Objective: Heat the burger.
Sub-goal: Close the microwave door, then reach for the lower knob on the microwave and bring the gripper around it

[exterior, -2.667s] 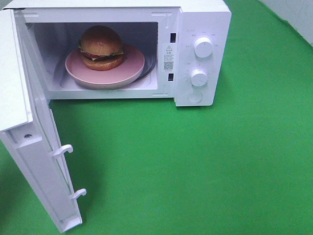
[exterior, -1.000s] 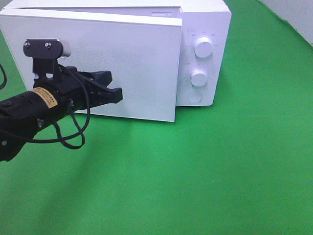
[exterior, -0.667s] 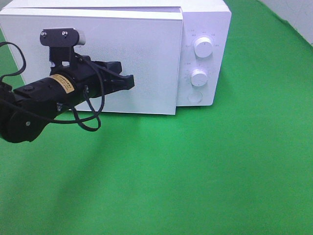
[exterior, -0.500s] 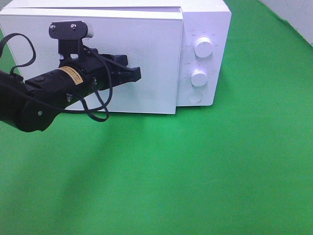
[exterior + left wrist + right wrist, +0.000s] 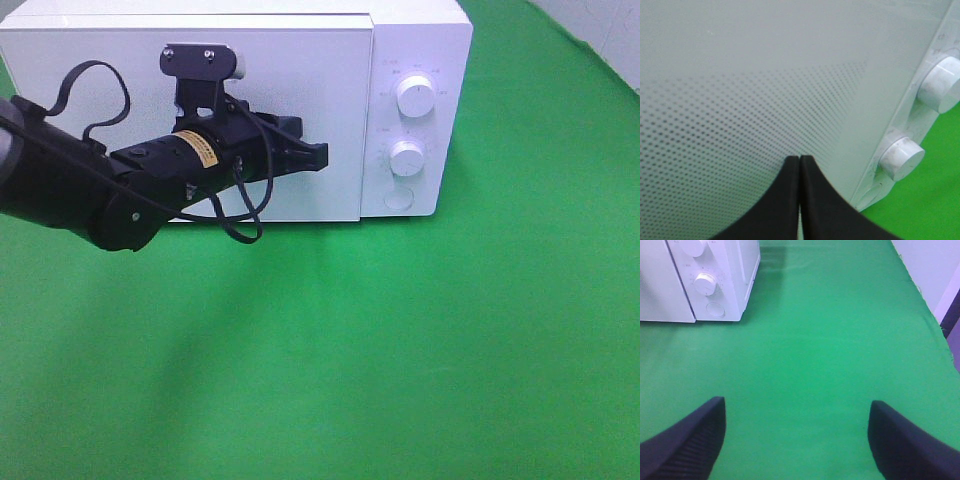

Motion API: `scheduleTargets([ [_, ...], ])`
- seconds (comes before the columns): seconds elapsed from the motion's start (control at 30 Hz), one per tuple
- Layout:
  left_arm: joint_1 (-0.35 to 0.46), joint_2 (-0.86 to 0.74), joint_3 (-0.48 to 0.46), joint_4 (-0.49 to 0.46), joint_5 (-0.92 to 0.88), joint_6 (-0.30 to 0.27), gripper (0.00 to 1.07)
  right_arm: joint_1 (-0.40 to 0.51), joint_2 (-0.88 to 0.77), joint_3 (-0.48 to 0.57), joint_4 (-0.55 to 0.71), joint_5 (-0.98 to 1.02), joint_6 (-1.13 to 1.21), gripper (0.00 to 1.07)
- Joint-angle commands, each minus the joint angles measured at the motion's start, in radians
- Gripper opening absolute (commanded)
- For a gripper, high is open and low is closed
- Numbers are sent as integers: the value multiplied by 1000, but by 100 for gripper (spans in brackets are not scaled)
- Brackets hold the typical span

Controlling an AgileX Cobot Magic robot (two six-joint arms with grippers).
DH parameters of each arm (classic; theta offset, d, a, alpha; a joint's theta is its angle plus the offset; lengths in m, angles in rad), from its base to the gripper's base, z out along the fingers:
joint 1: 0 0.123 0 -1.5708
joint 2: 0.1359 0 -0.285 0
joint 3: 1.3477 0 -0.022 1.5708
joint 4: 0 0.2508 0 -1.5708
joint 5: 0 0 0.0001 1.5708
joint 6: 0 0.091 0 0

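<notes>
The burger is hidden behind the closed door (image 5: pixel 120 90) of the white microwave (image 5: pixel 420 40). My left gripper (image 5: pixel 320 155) is shut, with nothing between its fingers. Its tips are at the door's face near the right edge, beside the control panel. In the left wrist view the closed left gripper (image 5: pixel 799 160) points at the dotted door (image 5: pixel 740 75), with two round knobs (image 5: pixel 900 157) to the side. My right gripper (image 5: pixel 797 440) is open and empty above bare green cloth, away from the microwave (image 5: pixel 735 270). It does not show in the exterior view.
The control panel carries an upper knob (image 5: pixel 416 97), a lower knob (image 5: pixel 407 158) and a round button (image 5: pixel 398 199). A green cloth (image 5: pixel 450 350) covers the table in front of and to the right of the microwave. A pale wall (image 5: pixel 935 265) borders the cloth's far right.
The microwave door, open with the burger on a pink plate inside, has swung flush shut. My left gripper slid right and slightly up along the door, staying shut.
</notes>
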Motion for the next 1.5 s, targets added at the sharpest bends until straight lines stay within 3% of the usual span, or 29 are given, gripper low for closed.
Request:
scheduleTargets([
  [0.03,18,12,-47,-92,-27,4,0,-4,-27,3,-5,-18,-1,75],
  [0.3,21,49,-108,-92,-1,71,0,-4,-27,3,-5,-18,-1,75],
  [0.57,1,42,-108,-75,38,70,0,-4,-27,3,-5,-18,-1,75],
  [1.03,-52,-67,-99,-75,406,70,2,-4,-27,3,-5,-18,-1,75],
  [1.07,-63,-81,-99,-75,475,70,10,-4,-27,3,-5,-18,-1,75],
  [1.1,-63,-81,-99,-75,475,70,10,-4,-27,3,-5,-18,-1,75],
  [1.13,-74,-93,-99,-76,547,70,24,-4,-27,3,-5,-18,-1,75],
  [1.17,-74,-93,-99,-76,547,70,24,-4,-27,3,-5,-18,-1,75],
  [1.2,-89,-105,-99,-76,608,70,45,-4,-27,3,-5,-18,-1,75],
  [1.23,-97,-110,-99,-76,636,70,57,-4,-27,3,-5,-18,-1,75],
  [1.27,-97,-110,-99,-76,636,70,57,-4,-27,3,-5,-18,-1,75],
  [1.3,-111,-115,-99,-84,694,70,77,-4,-27,3,-5,-18,-1,75],
  [1.33,-111,-115,-99,-84,694,70,77,-4,-27,3,-5,-18,-1,75],
  [1.37,-126,-117,-99,-87,765,70,93,-4,-27,3,-5,-18,-1,75],
  [1.5,-150,-124,-99,-89,912,65,99,-4,-27,3,-5,-18,-1,75],
])
